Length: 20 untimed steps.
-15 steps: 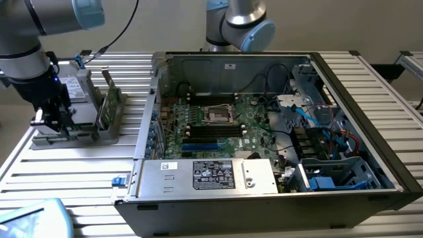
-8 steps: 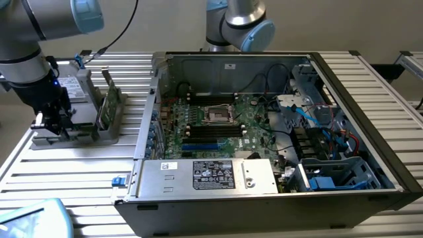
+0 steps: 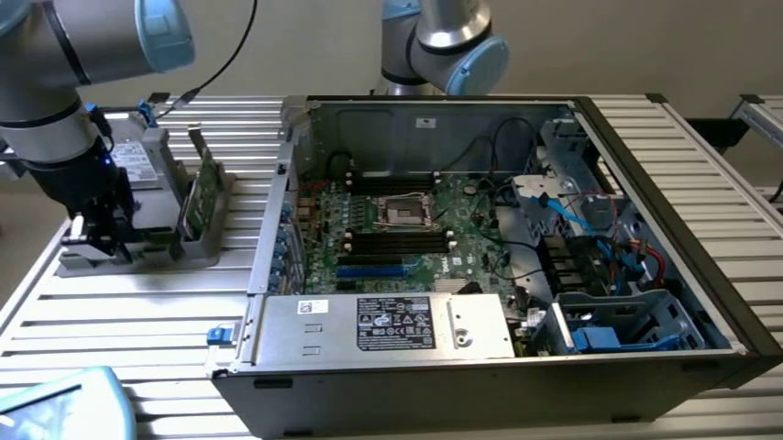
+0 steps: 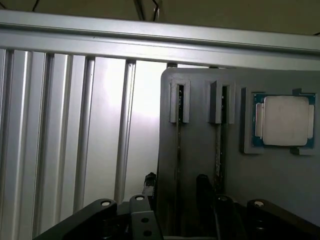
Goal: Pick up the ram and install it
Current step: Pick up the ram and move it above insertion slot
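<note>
- Risk: closing off-centre and pinching a rib of the holder (image 4: pixel 200 100) instead of a stick, with the fingers (image 4: pixel 202 185) sitting so near the slot walls.
- Risk: tilting or bending a thin board while lifting, through gripping near one end rather than the middle.
- Risk: brushing the neighbouring stick, or the silver chip (image 4: pixel 284 120) lying just beside the slots.
- Gripper (image 4: pixel 176 187): standing part open, holding nothing, hanging low over the holder and straddling the line of one slot; touching or not, cannot tell.
- Ram (image 4: pixel 219 150): standing on edge in its slot in the holder, next to the slot between the fingers, where another thin edge is showing.
- Holder: sitting on the slatted table (image 3: pixel 147 312), at the exterior view's left of the computer case (image 3: pixel 636 367), and carrying the sticks, the chip in a square recess, and a grey drive (image 3: pixel 141 160) with blue handles.
- Case: lying open, holding the motherboard (image 3: pixel 416 220) and cables, well apart from the ram.
</note>
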Tool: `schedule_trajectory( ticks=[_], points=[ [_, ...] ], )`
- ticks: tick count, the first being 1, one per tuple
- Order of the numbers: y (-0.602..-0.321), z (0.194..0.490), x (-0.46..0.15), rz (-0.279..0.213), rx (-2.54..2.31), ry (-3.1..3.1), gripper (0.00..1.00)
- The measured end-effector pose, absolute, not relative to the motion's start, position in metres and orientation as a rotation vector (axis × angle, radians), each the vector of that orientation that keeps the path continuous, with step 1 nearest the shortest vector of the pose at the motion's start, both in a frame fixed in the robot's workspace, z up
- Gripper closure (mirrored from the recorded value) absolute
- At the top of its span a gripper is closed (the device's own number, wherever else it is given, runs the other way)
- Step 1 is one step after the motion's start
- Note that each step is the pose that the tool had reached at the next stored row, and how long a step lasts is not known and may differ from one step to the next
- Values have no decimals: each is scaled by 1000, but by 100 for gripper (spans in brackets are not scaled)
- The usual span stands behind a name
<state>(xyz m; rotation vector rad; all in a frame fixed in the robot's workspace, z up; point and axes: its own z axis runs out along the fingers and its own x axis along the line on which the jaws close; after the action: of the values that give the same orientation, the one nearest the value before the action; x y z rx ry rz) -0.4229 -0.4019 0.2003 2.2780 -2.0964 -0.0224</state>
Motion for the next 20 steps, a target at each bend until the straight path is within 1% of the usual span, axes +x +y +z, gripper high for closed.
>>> schedule_trajectory(
  ticks=[20],
  points=[
    [-403,192,-423,-28,2281,-2099,55]
  ],
)
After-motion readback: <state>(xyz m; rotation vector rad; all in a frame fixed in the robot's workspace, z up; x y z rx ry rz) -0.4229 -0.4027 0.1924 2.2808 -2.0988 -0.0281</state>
